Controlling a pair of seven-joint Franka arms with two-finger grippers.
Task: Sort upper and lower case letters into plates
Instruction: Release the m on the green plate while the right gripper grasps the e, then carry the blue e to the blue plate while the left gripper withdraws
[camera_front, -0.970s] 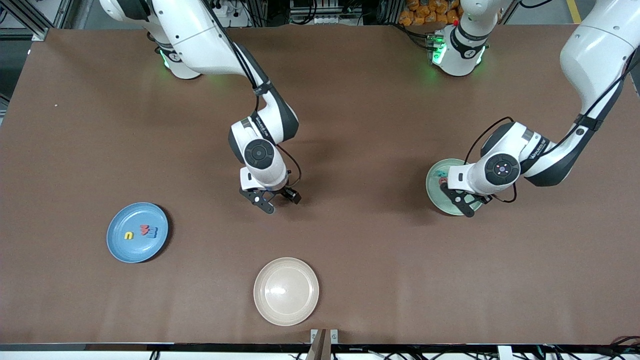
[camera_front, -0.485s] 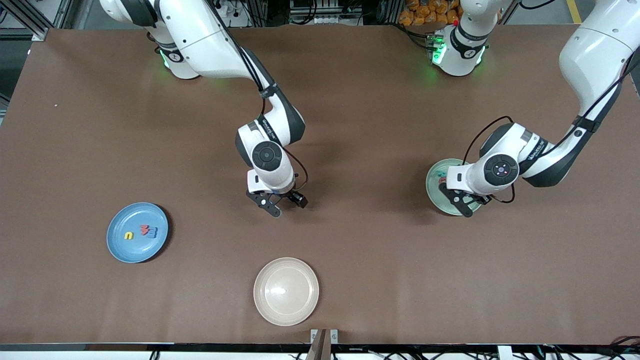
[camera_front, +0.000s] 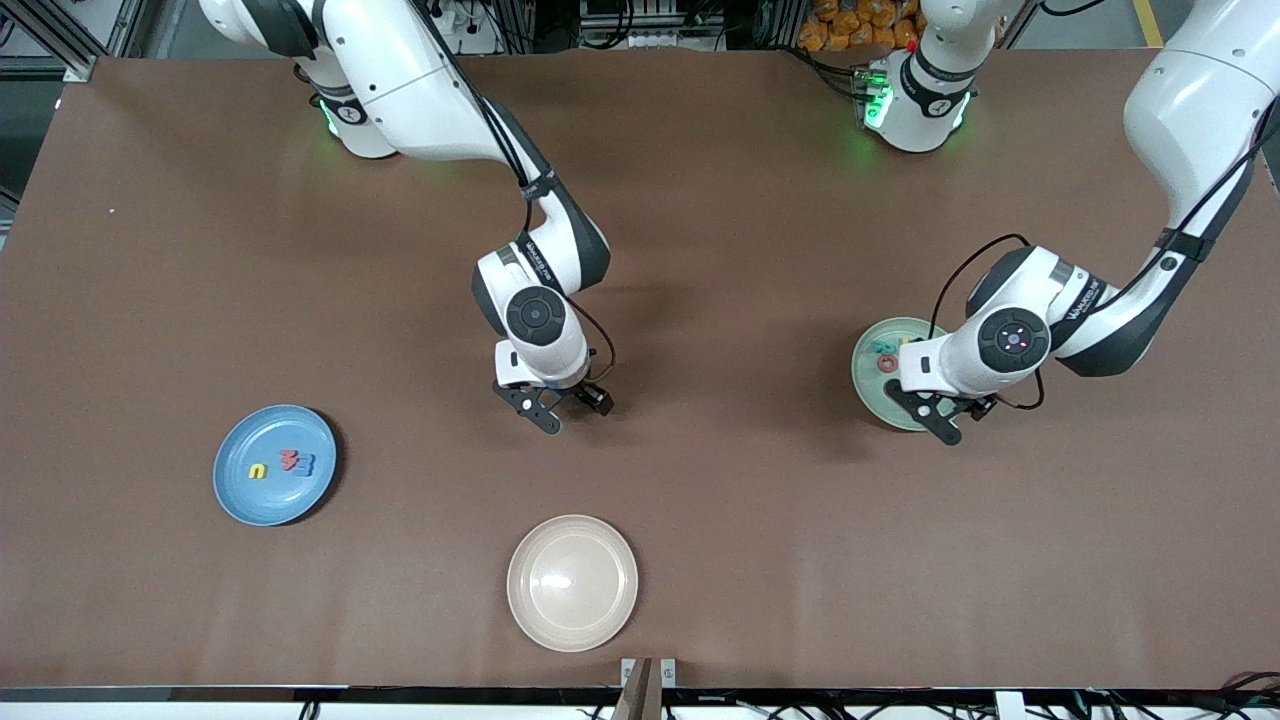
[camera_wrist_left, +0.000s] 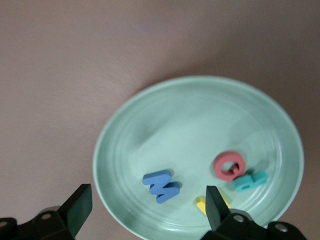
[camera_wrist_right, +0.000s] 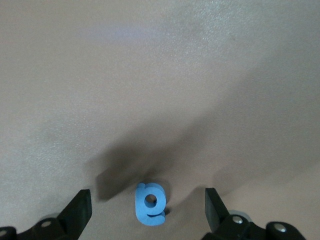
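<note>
Your left pincer (camera_wrist_left: 145, 212) hangs open and empty over the mint green plate (camera_front: 868, 385), which sits toward the left arm's end of the table (camera_front: 700, 250). That plate holds a blue letter (camera_wrist_left: 161, 185), a red one (camera_wrist_left: 228, 165), a teal one (camera_wrist_left: 249, 180) and a yellow one (camera_wrist_left: 201, 203). Your right pincer (camera_wrist_right: 145, 212) is open above a lone blue letter (camera_wrist_right: 150, 203) lying on the table's middle. The sky blue plate (camera_front: 240, 495), near the right arm's end, carries a yellow letter (camera_front: 259, 470), a red letter (camera_front: 289, 460) and a blue one (camera_front: 306, 464). A cream plate (camera_front: 572, 583) sits by the front edge.
</note>
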